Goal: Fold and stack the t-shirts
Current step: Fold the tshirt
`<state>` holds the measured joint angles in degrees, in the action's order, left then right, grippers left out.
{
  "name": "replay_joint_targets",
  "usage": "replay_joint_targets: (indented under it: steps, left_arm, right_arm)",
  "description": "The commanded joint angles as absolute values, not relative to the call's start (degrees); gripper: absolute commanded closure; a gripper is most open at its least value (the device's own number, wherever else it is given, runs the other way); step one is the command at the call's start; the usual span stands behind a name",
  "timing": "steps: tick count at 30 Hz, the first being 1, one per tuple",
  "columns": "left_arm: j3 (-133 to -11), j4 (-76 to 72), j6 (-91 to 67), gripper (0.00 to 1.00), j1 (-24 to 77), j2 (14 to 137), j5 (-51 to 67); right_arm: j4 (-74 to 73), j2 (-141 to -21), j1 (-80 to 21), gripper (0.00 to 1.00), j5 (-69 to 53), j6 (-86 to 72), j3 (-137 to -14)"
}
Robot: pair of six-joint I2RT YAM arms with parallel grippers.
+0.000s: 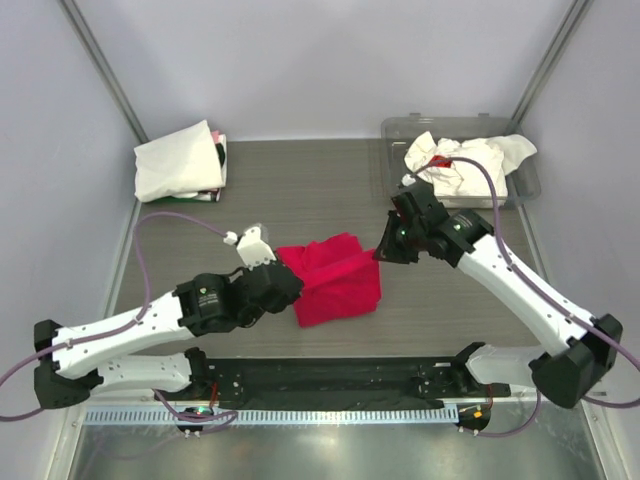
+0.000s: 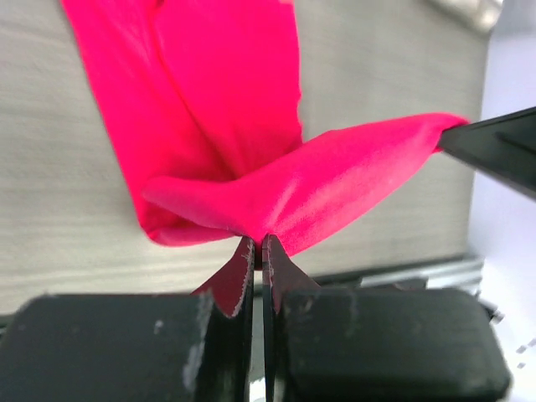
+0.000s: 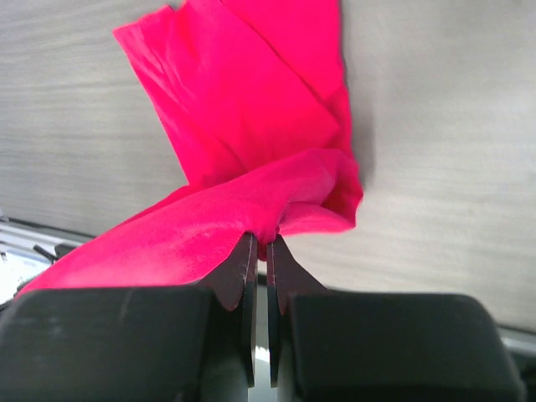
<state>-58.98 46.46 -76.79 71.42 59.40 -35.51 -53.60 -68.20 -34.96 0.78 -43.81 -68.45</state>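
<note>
The crimson red t-shirt [image 1: 335,280] lies partly folded on the table's middle, its near edge lifted between my two grippers. My left gripper [image 1: 282,262] is shut on the shirt's left end; in the left wrist view the cloth [image 2: 276,184] is pinched between the closed jaws. My right gripper [image 1: 383,250] is shut on the right end; the right wrist view shows the red cloth [image 3: 251,159] clamped at the fingertips. White and cream t-shirts [image 1: 462,165] lie crumpled in the plastic tub. A folded white shirt [image 1: 178,162] sits at the far left.
The clear grey plastic tub [image 1: 528,178] stands at the far right corner. The folded white pile rests on darker items at the far left. A black rail [image 1: 320,380] runs along the near edge between the arm bases. Walls enclose the table.
</note>
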Motion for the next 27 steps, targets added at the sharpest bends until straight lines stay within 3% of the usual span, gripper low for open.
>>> replay_joint_targets:
  steps: [1, 15, 27]
  left_arm:
    - [-58.36, 46.59, -72.08, 1.0, 66.81, 56.34, -35.43]
    - [-55.19, 36.04, -58.81, 1.0, 40.09, 60.02, -14.61]
    - [-60.37, 26.28, -50.37, 1.0, 21.54, 82.24, -0.62]
  right_arm:
    - [-50.71, -72.94, -34.37, 0.99, 5.01, -38.94, -73.91]
    - [-49.04, -94.74, -29.97, 0.99, 0.79, -32.78, -88.5]
    - [-50.01, -117.22, -26.81, 0.98, -0.97, -31.03, -105.89]
